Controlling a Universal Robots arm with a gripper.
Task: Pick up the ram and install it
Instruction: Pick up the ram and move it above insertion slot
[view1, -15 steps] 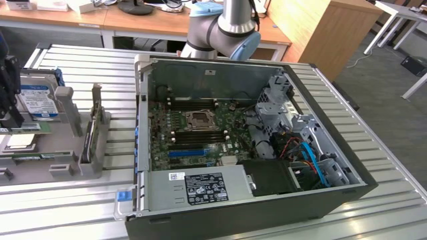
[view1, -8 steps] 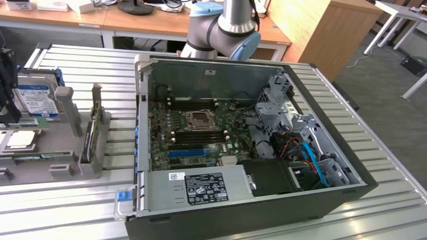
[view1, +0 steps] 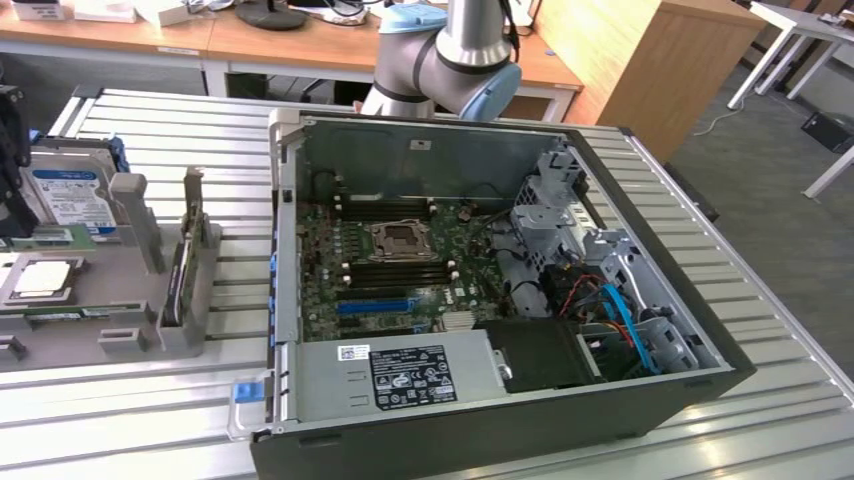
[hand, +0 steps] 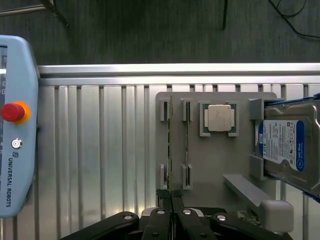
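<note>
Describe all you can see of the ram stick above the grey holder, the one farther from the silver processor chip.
The thin green circuit-board ram stick is seen edge-on from above, so its chips and label are hidden. It is straight with its long edge down, over the slotted posts of the flat grey plastic holder. It runs parallel to a second stick and apart from it. The shut tool lines up with one end; whether it touches cannot be told.

On my feed an open computer case (view1: 441, 160) lies on the slatted metal counter (view1: 134, 425), motherboard (view1: 461, 262) and power supply (view1: 400, 372) exposed, with a grey fixture plate (hand: 210, 165) beside it carrying a silver processor chip (hand: 219, 118) and a blue-labelled hard drive (hand: 286, 145).
</note>
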